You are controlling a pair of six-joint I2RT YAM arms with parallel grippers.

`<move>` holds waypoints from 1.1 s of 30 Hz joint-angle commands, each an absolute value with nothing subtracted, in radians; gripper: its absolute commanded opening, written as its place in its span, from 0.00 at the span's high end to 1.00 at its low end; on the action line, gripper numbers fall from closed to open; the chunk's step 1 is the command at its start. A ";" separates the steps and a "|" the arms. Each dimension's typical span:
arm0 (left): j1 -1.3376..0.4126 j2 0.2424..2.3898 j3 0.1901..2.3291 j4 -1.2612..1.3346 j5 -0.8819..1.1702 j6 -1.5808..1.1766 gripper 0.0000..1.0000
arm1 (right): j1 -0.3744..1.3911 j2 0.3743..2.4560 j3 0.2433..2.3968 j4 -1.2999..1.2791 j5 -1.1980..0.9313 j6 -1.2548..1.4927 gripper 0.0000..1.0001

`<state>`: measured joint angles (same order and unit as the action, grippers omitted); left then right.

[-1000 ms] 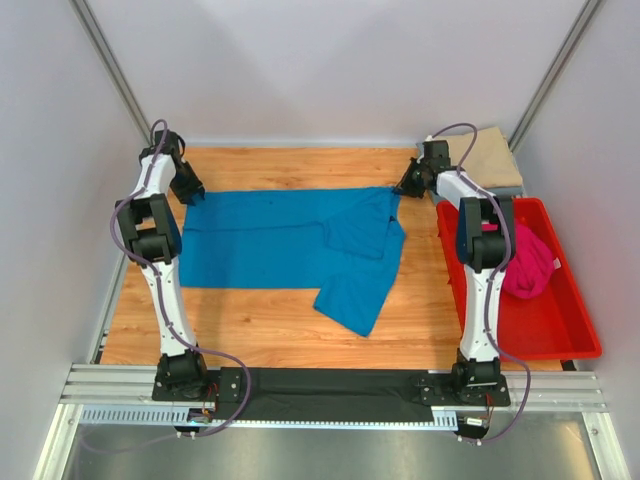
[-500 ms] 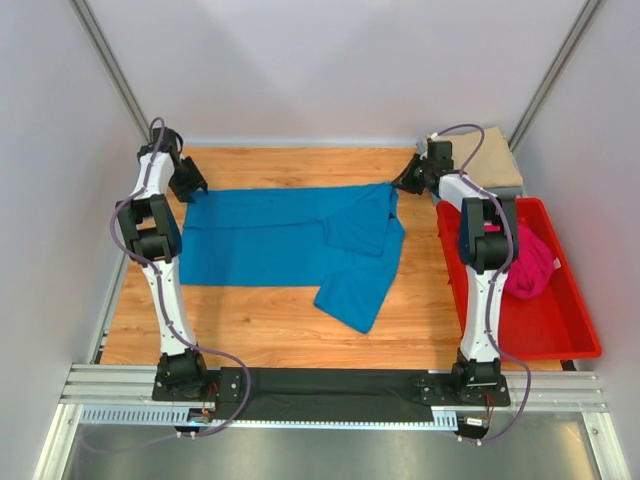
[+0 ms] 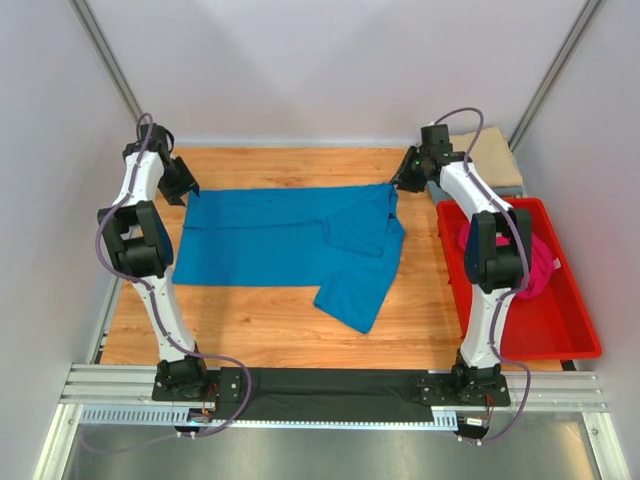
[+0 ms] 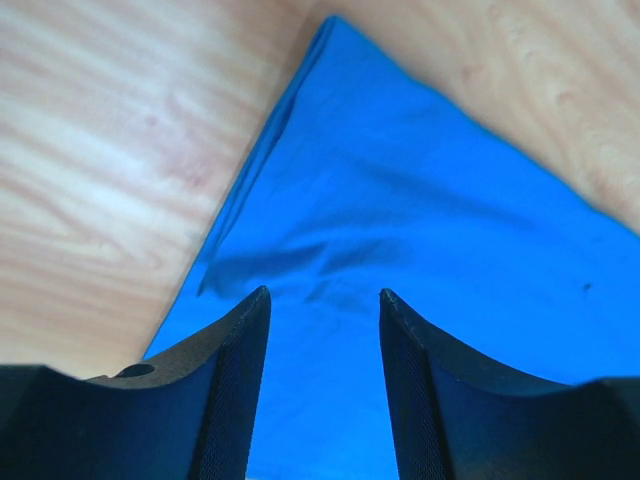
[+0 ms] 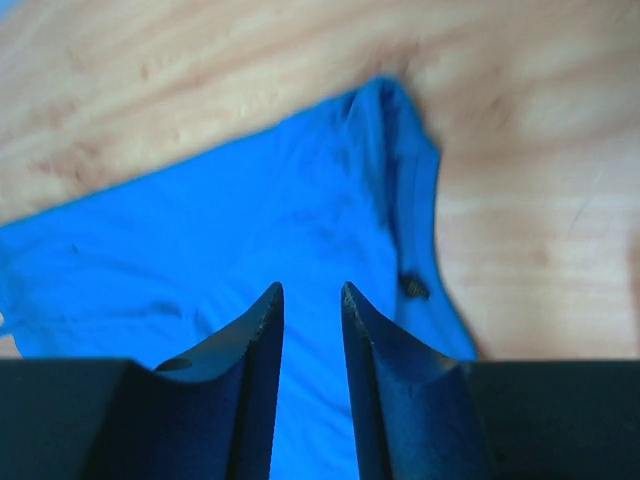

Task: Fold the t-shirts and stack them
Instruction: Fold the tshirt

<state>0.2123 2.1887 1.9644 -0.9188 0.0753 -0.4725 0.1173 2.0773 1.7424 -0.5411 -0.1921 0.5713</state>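
While both claws hang over the cloth, neither one holds anything. Left gripper (image 4: 323, 295): jaws apart, a clear gap, nothing between them, blue fabric showing below. Right gripper (image 5: 311, 290): jaws parted by only a slim gap, also empty, with cloth visible through the slot.

The left claw sits just above the far-left corner of the blue t-shirt (image 3: 270, 240), and the corner point lies ahead of the fingertips in the wrist view. The right claw is over the shirt's far-right corner, where the edge looks doubled or rolled. A small dark tag lies just beside it.

The blue shirt is spread on the wooden table (image 3: 250, 320), long side running left to right. Its right part is folded over itself, and a flap points toward the near edge.

Further out, the magenta t-shirt (image 3: 542, 262) is bunched in the red bin (image 3: 560, 330) on the right, partly behind the right arm. The tan t-shirt (image 3: 495, 155) lies at the far-right corner, apart from the blue one.

Risks, as a judgement:
- The right jaws are narrow, so they could skid over the rolled edge instead of straddling it.
- They could catch just one layer, and the fold would then drag crooked.
- The left claw sits near the very tip, and a thin bite may slip once pulled.
- Uneven pulls from the two arms would skew the shirt.
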 commanded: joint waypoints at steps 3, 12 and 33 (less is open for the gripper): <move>0.221 2.126 1.876 -1.006 0.002 -0.420 0.46 | 0.201 1.973 1.620 -0.716 -0.146 0.568 0.66; 0.233 2.157 1.813 -0.979 0.002 -0.426 0.46 | 0.261 1.913 1.496 -0.765 -0.132 0.564 0.59; 0.238 2.253 1.850 -1.002 -0.055 -0.413 0.55 | 0.344 1.979 1.430 -0.787 -0.005 0.611 0.71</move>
<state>0.2260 2.2395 1.8133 -0.9852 -0.0292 -0.4381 0.3470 1.9808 1.4342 -0.7719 -0.0719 0.5877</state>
